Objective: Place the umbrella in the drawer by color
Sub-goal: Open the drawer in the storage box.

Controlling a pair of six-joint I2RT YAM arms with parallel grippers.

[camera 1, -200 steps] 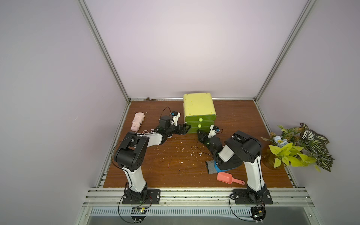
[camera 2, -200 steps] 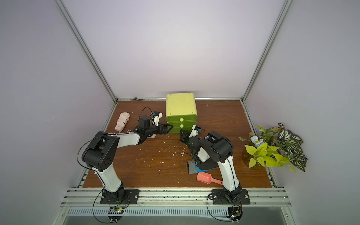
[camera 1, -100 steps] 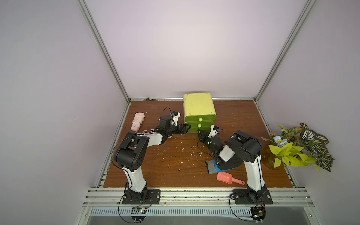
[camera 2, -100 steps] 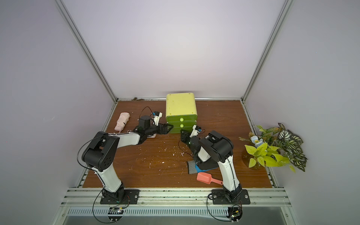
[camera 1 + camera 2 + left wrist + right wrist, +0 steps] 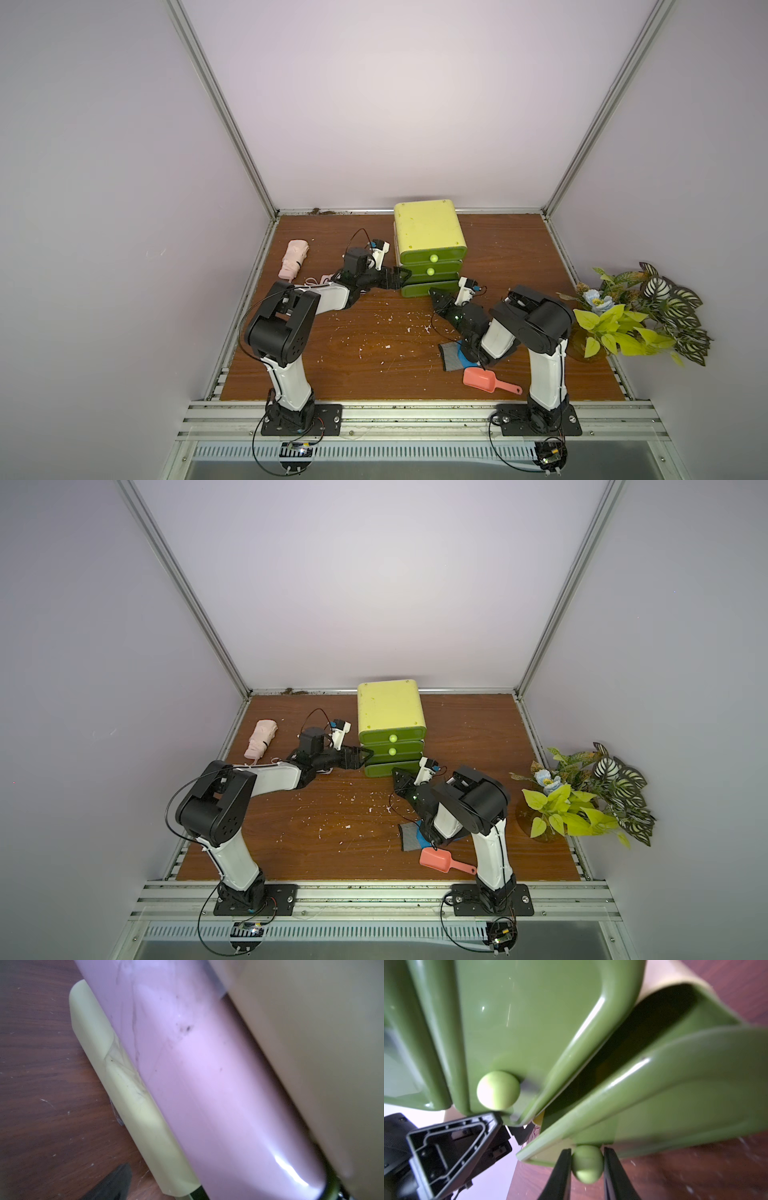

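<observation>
The folded pale-pink umbrella (image 5: 294,258) is just lying on the brown wooden desk (image 5: 353,374), over by the left wall and well apart from the lime-green three-drawer plastic cabinet (image 5: 428,232). The left hand (image 5: 400,276) sits at the cabinet's left front corner with its fingers spread wide, gripping nothing. The right hand (image 5: 587,1150) is clamped on the round green knob (image 5: 587,1164) of the bottom drawer (image 5: 675,1105), with a dark gap showing above that drawer. A coral plastic scoop (image 5: 482,379) lies near the right arm's base.

Glossy plastic drawers (image 5: 529,1012) (wood-grain table (image 5: 374,374))
</observation>
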